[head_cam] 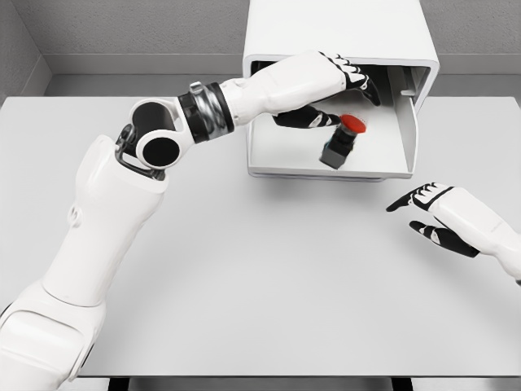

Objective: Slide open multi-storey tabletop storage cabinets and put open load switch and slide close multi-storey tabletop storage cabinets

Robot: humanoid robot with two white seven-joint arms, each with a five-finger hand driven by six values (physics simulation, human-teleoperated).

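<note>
Red-capped switch (343, 138) lying tilted in the pulled-out drawer (277, 159) of the white cabinet (342, 32), left hand (338, 94) reaching into the drawer just above it with fingers loosely spread, gripping nothing, right hand (435, 216) relaxed and empty over the table (244, 285).
</note>
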